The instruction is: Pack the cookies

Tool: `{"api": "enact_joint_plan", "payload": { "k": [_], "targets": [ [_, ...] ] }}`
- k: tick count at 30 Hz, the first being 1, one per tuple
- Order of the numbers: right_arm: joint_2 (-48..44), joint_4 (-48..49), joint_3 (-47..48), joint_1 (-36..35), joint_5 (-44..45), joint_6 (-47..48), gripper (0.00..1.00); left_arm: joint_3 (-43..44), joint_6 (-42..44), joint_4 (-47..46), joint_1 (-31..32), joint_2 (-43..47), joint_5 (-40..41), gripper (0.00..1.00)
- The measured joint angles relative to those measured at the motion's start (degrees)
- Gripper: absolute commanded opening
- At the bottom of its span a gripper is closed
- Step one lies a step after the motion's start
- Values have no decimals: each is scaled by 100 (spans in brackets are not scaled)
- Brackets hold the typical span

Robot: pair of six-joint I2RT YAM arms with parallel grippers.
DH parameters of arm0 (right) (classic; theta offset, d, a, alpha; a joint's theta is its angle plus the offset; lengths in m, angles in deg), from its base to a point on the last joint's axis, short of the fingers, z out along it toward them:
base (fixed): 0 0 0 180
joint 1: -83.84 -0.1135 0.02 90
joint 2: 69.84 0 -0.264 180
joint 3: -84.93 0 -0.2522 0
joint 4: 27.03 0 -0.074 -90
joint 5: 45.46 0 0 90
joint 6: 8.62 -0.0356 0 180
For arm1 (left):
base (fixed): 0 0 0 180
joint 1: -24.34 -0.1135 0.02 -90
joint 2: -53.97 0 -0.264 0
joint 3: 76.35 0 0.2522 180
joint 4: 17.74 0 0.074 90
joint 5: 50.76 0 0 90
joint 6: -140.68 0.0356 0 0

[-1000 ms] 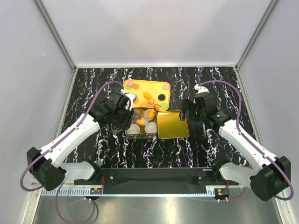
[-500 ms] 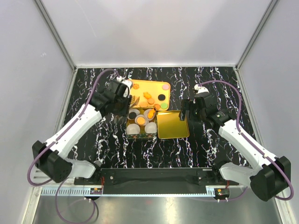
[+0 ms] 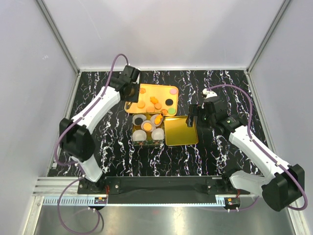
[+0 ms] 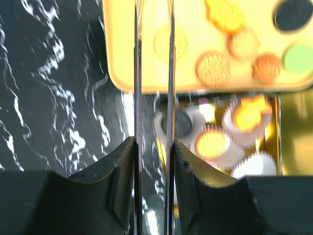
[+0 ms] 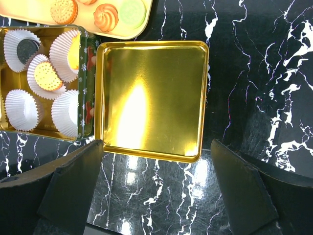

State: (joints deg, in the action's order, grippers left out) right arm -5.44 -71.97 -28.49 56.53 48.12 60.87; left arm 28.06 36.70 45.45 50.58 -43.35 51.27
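Note:
The cookies (image 3: 153, 102) lie on a yellow tray (image 3: 161, 89): mostly orange, with one black, one pink and one green. Three more sit in white paper cups in the open tin (image 3: 148, 127): a black one (image 4: 183, 122) and two orange ones. My left gripper (image 3: 131, 93) is over the tray's left end, shut on thin metal tongs (image 4: 137, 73). The tong blades stand apart with nothing between them, next to a pale cookie (image 4: 171, 43). My right gripper (image 3: 191, 119) is open and empty above the right edge of the gold lid (image 5: 151, 98).
The gold lid (image 3: 180, 130) lies flat right of the tin. Two empty white cups (image 5: 20, 108) fill the tin's near side. White walls close in the black marble table (image 3: 220, 156) on three sides.
My left arm has swung from above the tin farther back, to the yellow tray's left end. My right arm has not moved.

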Motion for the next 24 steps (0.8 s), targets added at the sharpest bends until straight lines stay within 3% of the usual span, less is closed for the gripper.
{"api": "enact_joint_plan", "payload": {
  "k": [6, 24],
  "targets": [
    [-31, 2, 0, 0, -22, -2, 100, 566, 0, -48, -61, -636, 120, 37],
    [-66, 4, 0, 0, -22, 0, 100, 369, -15, -190, 179, -745, -621, 39]
  ]
}}
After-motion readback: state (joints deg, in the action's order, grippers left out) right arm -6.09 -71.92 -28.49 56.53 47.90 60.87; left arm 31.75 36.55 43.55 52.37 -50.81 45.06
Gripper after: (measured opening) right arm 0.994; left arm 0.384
